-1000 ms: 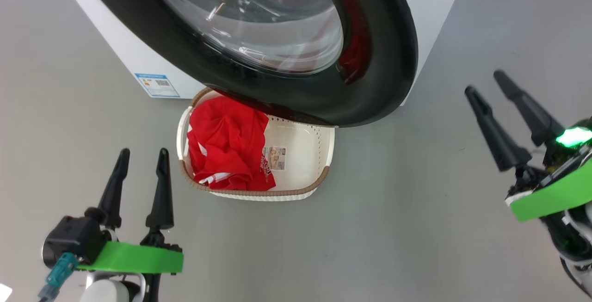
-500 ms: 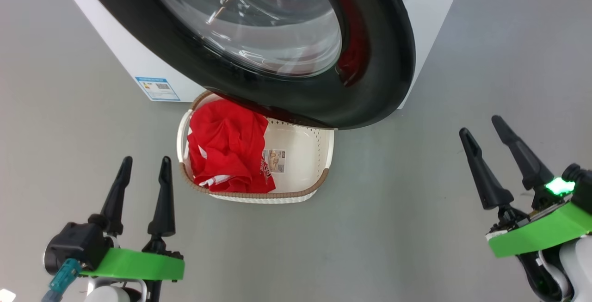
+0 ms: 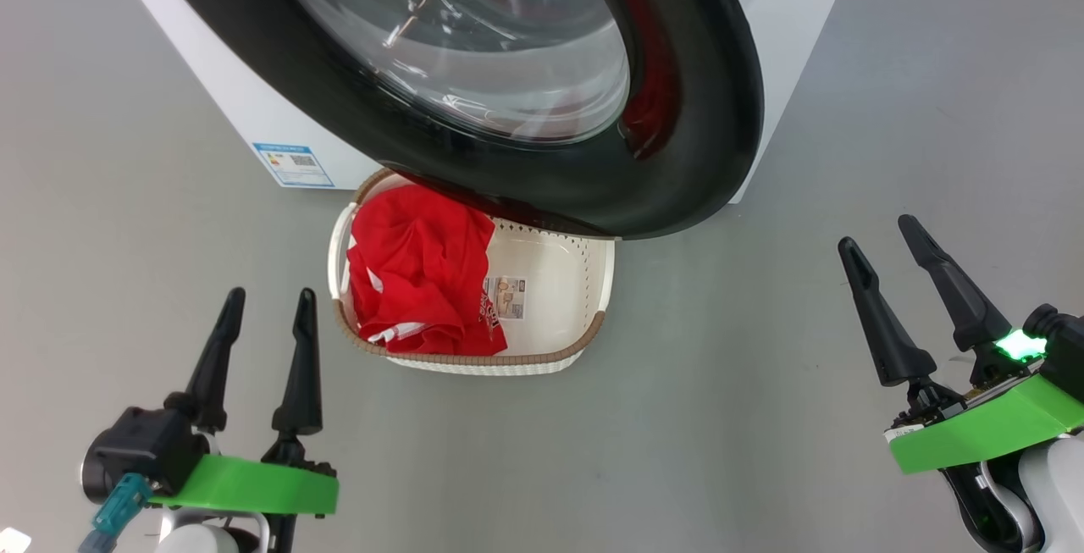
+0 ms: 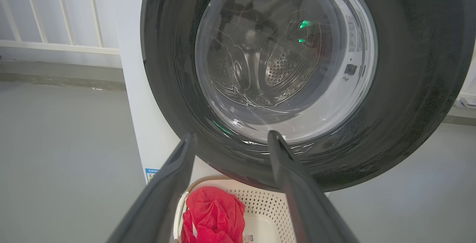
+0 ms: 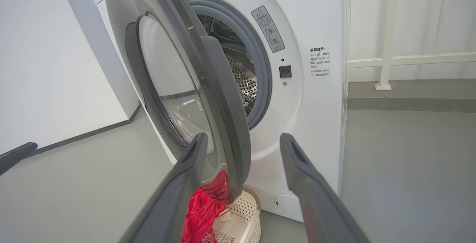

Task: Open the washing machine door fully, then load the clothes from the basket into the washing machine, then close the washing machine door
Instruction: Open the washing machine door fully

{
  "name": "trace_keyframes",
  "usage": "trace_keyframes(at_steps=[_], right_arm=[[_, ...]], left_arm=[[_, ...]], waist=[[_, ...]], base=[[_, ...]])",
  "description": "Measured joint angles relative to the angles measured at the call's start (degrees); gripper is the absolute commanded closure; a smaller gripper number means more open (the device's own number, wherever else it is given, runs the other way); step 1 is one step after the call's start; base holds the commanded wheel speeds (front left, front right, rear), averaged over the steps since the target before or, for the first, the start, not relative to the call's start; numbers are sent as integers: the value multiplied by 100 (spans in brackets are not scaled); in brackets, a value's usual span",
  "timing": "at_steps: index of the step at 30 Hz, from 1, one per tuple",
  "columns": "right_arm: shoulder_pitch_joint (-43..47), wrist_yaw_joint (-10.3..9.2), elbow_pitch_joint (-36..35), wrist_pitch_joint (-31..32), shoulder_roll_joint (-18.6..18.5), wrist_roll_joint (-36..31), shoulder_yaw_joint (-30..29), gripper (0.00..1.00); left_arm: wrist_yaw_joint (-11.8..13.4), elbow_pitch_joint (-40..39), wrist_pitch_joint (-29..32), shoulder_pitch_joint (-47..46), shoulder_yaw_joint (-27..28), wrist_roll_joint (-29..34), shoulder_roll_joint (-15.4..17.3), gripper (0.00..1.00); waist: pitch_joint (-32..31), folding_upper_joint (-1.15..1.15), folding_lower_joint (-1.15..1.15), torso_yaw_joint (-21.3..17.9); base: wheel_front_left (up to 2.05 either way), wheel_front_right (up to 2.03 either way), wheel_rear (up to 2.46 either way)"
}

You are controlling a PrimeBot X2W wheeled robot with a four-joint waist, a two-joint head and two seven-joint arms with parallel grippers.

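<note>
1. Both arms' jaws stand spread and empty.
2. The washing machine door (image 3: 694,113) hangs part-open above the basket (image 3: 474,358) holding the clothes (image 3: 419,273).
3. Swing its free right edge farther outward; the hinge seemingly sits left.

Fingers spread: left claw (image 3: 270,291), right claw (image 3: 875,230).

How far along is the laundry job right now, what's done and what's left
Done: the washing machine door is unlatched and partway open, a gap showing at the grey seal. In hand: nothing; the left end effector and right end effector are open and empty above the floor. Left: swing the door fully open, since it overhangs the basket, move the red garment into the drum, then close up.
</note>
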Motion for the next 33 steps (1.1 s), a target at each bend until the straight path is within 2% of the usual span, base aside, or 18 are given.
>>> trace_keyframes(at_steps=[12, 23, 24, 25, 26, 27, 28, 29, 30, 33], right_arm=[[-4, 0, 31, 0, 9, -1, 16, 0], [-449, 0, 198, 0, -64, 588, -46, 0], [-537, 0, 232, -1, -110, 634, -41, 5], [-631, 0, 281, -1, -168, 678, -26, 20], [-720, 0, 335, -1, -219, 757, -18, 44], [-805, 0, 381, -3, -253, 875, -13, 56], [-895, 0, 435, -15, -293, 993, 9, 62], [-986, 0, 492, -15, -350, 1056, 47, 76], [-1071, 0, 519, -15, -400, 1143, 66, 100], [-1347, 0, 592, -15, -524, 1530, 147, 100]], left_arm=[[0, 8, 0, 0, 0, 0, 18, 0], [0, 8, 0, -2, 1, 0, 15, 0], [0, 8, 0, -2, 1, 0, 15, 0], [0, 8, 0, -2, 2, 0, 15, 0], [0, 8, 0, -3, 1, 0, 15, 0], [0, 8, 0, -4, 1, 0, 14, 0], [0, 8, 0, -6, 0, 0, 14, 0], [0, 8, 0, -7, -1, 0, 14, 0], [0, 8, 0, -8, -2, -1, 14, 0], [0, 7, 0, -12, -5, -1, 12, 0]], waist=[[-2, 0, 0, 20], [79, 0, 0, 10], [89, 0, 0, 12], [100, 0, 0, 14], [109, 0, 0, 17], [117, 0, 0, 20], [124, 0, 0, 26], [131, 0, 0, 33], [140, 0, 0, 41], [173, 0, 0, 65]], base=[[0, 0, 0], [0, 0, 0], [0, 0, 0], [0, 0, 0], [0, 0, 0], [0, 0, 0], [0, 0, 0], [0, 0, 0], [0, 0, 0], [0, 0, 0]])
